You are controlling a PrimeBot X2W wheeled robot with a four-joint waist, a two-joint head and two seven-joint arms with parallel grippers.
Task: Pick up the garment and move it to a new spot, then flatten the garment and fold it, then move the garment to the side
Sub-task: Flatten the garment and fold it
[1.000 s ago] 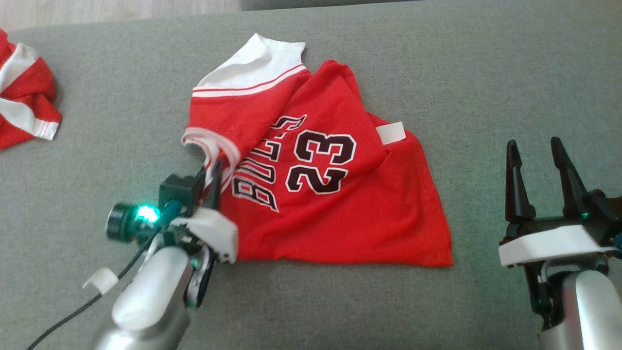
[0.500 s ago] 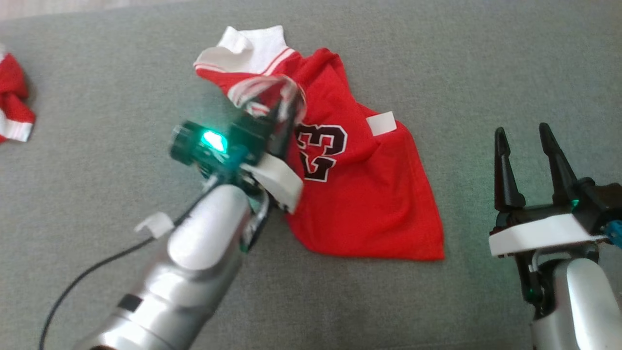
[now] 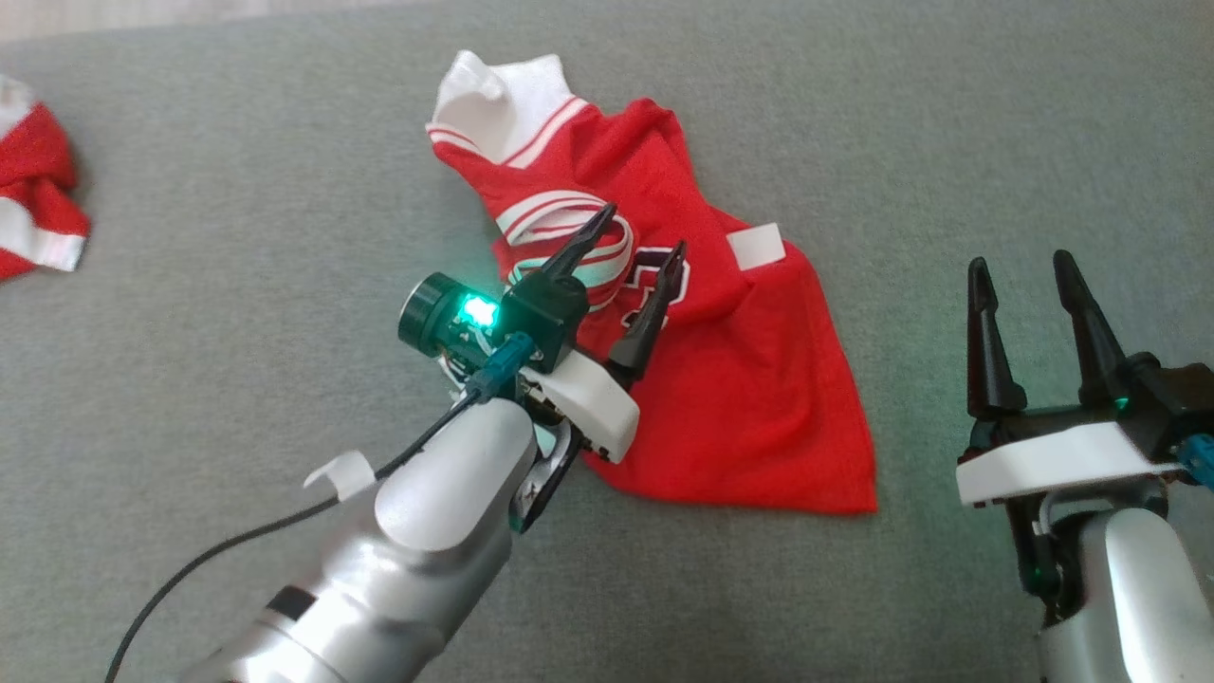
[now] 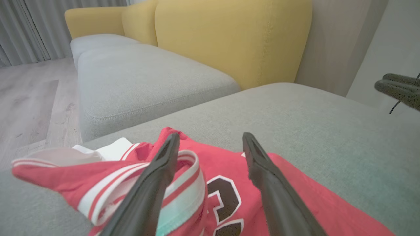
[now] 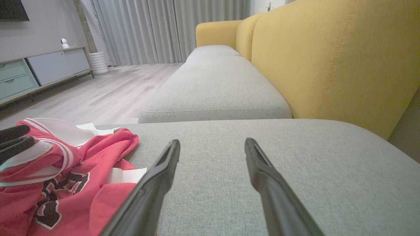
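Observation:
A red jersey [image 3: 759, 379] with white trim and the number 23 lies crumpled on the grey cushion [image 3: 237, 313]. Its striped armhole band [image 3: 569, 223] is folded over onto the chest. My left gripper [image 3: 643, 232] hovers open just over that band, one finger [image 4: 157, 177] lying across the band and nothing pinched. The jersey [image 4: 226, 203] spreads beneath both fingers in the left wrist view. My right gripper [image 3: 1020, 266] stands open and empty to the right of the jersey [image 5: 65, 183], over bare cushion [image 5: 295, 157].
A second red-and-white garment [image 3: 33, 204] lies at the cushion's far left edge. A yellow sofa backrest [image 4: 229, 42] and another grey seat [image 5: 213, 88] rise beyond the cushion. Wooden floor [image 5: 98, 91] lies past its far edge.
My left gripper carried the armhole band up and to the right over the jersey, then opened and let it go. The head camera shifted a little. The right arm stayed put.

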